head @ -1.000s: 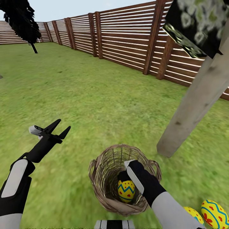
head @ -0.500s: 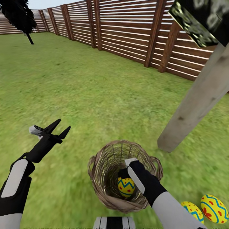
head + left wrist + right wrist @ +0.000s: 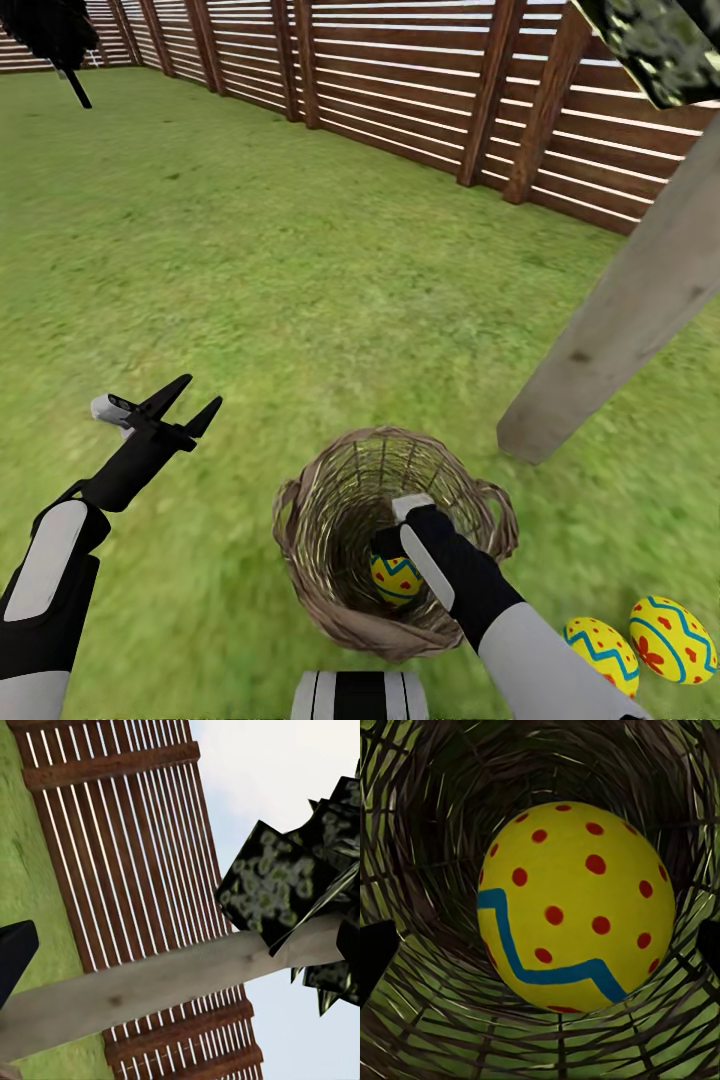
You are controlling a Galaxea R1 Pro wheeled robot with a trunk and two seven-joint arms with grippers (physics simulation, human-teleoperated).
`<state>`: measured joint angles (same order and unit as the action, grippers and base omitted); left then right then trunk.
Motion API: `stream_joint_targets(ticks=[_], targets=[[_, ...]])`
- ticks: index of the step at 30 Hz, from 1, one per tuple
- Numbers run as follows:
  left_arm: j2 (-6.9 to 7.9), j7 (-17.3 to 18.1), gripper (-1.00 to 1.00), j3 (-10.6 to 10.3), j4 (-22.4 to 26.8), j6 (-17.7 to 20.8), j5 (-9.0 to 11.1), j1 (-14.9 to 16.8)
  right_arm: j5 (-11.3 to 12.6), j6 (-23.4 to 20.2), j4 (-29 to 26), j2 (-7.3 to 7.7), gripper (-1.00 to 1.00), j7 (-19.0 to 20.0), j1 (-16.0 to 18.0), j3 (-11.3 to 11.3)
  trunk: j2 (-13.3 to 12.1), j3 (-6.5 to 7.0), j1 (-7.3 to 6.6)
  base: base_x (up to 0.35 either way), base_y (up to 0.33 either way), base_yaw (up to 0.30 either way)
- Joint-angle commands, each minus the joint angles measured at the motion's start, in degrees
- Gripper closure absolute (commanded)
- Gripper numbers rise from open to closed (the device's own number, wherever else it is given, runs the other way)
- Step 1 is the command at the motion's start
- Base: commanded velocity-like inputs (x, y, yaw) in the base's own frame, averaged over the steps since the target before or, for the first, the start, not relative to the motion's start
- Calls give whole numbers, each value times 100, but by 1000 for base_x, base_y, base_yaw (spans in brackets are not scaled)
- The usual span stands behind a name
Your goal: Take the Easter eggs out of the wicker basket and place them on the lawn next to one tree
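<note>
Reaching into the wicker basket (image 3: 300, 540), the right claw (image 3: 392, 548) stands wide above the last egg (image 3: 576, 907), not gripping. Left claw (image 3: 185, 402) is wide, empty. Next, I think: reach down beside the egg.

A round woven wicker basket (image 3: 330, 600) stands upright on the green lawn (image 3: 300, 300). One yellow egg (image 3: 396, 580) with a blue zigzag and red dots lies inside it. Two matching eggs (image 3: 601, 654) (image 3: 672, 640) lie side by side on the grass near the pale tree trunk (image 3: 620, 320).
</note>
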<state>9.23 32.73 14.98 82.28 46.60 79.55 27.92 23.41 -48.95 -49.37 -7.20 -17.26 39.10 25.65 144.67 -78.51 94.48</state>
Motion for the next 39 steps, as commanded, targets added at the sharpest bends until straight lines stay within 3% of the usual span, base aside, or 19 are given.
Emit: stream_joint_targets(ticks=[1, 10, 18, 39], targets=[[0, 5, -100, 5, -1, 33, 16, 3, 60, 12, -4, 1, -100, -61, 4, 16, 3, -27, 1, 0, 0, 0], [0, 5, -100, 5, -1, 33, 16, 3, 46, 312, 73, 5, -100, -81, 8, 52, 15, -226, 24, 0, 0, 0], [0, 5, -100, 5, -1, 33, 16, 3, -224, 353, 117, -8, -100, -84, 2, 53, 26, -403, 45, 0, 0, 0], [0, 5, -100, 5, -1, 33, 14, 3, -268, 478, 139, -17, -100, -85, 5, 38, 54, -869, 99, 0, 0, 0]])
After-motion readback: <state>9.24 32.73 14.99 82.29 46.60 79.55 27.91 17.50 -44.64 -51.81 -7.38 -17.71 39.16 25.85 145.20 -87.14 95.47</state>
